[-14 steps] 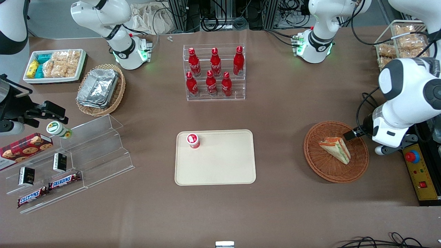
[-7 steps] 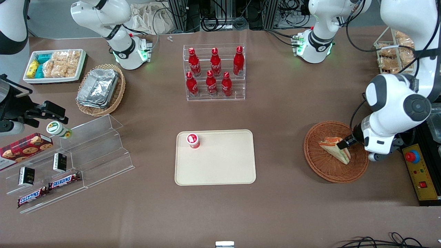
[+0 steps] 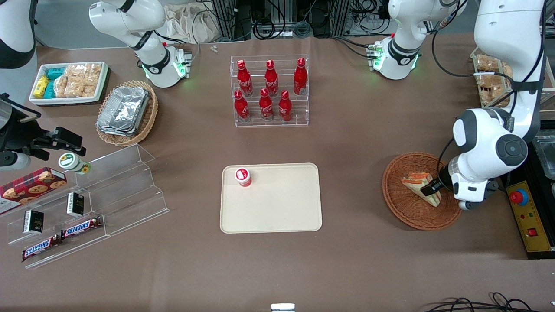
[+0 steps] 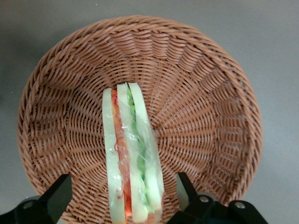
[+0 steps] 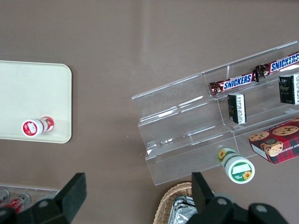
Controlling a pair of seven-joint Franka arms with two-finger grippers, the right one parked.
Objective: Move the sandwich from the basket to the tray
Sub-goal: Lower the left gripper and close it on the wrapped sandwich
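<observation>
**Slippery wrap might ruin this grab**

The gripper was above the basket, fingers spread over the sandwich, not pinching yet. The wedge stood on edge in glossy clear wrap, soft white bread. I reckoned it could squish or slide out against the bumpy wicker. The smooth beige tray sat well apart.

Sandwich: wrapped white-bread wedge, orange & green filling, lying in round brown wicker basket. Gripper is still above it, fingers apart. Beige tray well apart, mid-table.
</observation>
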